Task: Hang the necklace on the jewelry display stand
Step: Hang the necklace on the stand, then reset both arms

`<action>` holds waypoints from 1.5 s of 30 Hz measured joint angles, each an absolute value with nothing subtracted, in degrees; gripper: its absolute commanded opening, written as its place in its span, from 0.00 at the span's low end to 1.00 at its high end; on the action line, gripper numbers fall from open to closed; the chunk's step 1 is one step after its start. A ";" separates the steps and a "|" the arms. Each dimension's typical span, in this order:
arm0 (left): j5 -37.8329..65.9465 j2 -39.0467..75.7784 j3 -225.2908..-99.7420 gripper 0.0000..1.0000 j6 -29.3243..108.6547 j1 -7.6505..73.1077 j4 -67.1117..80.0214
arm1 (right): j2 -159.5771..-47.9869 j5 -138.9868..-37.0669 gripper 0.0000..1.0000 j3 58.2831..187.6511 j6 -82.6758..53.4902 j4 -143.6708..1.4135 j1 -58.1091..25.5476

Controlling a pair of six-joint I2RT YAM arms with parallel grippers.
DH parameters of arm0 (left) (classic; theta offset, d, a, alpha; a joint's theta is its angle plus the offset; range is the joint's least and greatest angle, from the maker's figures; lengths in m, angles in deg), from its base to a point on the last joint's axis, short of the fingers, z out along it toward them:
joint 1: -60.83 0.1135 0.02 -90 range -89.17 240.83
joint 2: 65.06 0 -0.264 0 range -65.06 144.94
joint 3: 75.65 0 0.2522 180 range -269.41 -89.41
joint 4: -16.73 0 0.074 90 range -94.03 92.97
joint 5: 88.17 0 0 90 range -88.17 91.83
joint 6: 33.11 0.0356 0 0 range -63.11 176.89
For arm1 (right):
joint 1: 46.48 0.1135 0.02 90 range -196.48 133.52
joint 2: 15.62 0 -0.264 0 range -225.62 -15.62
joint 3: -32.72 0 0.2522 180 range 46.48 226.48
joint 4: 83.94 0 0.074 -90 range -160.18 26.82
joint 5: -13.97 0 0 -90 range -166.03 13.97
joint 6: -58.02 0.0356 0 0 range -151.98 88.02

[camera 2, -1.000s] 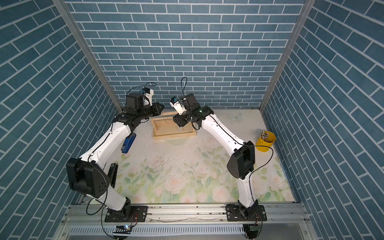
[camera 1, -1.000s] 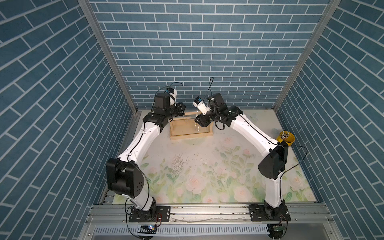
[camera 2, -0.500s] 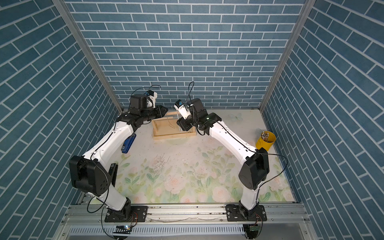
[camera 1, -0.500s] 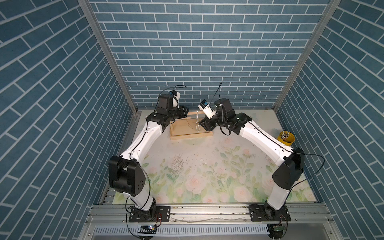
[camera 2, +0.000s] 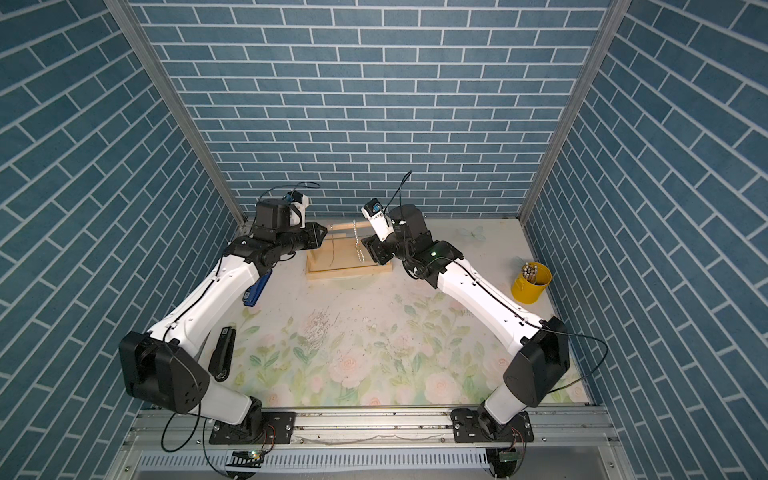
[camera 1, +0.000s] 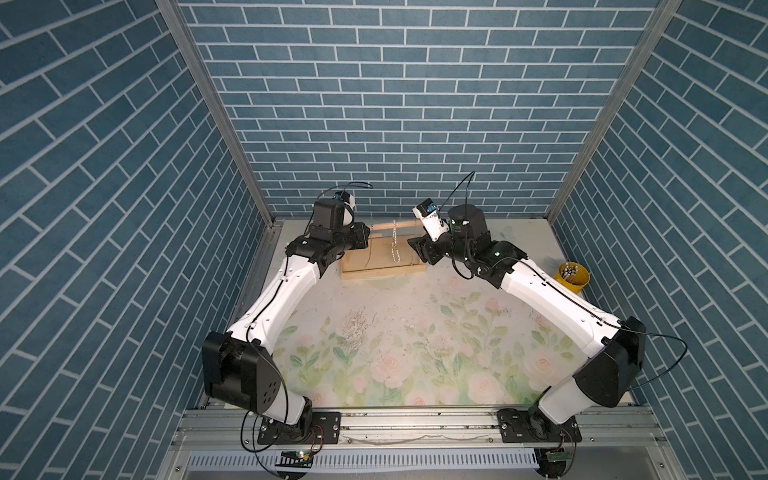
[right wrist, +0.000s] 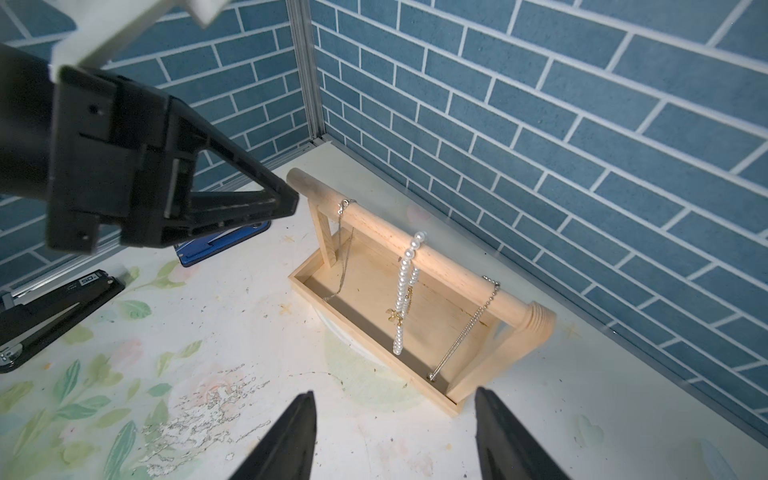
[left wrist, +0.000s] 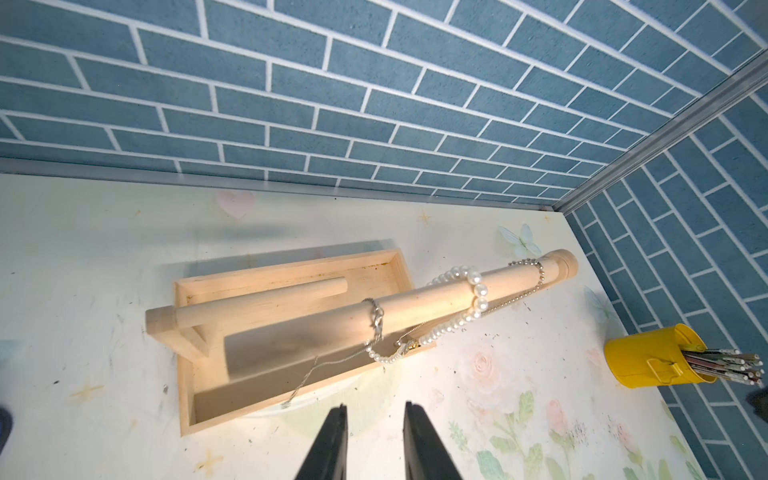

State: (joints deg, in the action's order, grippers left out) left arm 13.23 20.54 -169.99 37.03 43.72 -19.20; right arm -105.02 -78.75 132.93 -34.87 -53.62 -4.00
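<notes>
The jewelry display stand is a pale wooden tray with a round top bar, standing at the back of the table. A thin silver necklace is hooked over the bar near its left end and hangs into the tray. A pearl strand and a ball chain hang further along the bar. My left gripper is just left of the bar, open a little and empty. My right gripper is open wide at the stand's right end, holding nothing.
A yellow cup of sticks stands by the right wall. A blue stapler and a black stapler lie under my left arm. The back wall is close behind the stand.
My left gripper has gone from shut to slightly open beside the bar. My right arm has moved a little up and to the right, still at the stand's right end.
</notes>
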 measured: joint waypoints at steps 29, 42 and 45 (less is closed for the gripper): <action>-14.47 -10.21 -118.82 1.00 46.58 44.29 6.35 | -64.92 -39.25 1.00 65.77 -28.40 -90.10 -13.84; -16.04 3.08 -103.67 1.00 52.74 48.99 42.52 | -81.16 -47.32 1.00 46.82 -38.41 -135.21 -29.14; -16.43 6.70 -101.05 1.00 54.14 49.06 50.41 | -89.05 -51.60 0.99 46.82 -38.30 -146.27 -33.36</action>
State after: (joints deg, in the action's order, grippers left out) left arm -16.43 6.70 -101.05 54.14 49.06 50.41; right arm -89.05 -51.60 46.82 -38.30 -146.27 -33.36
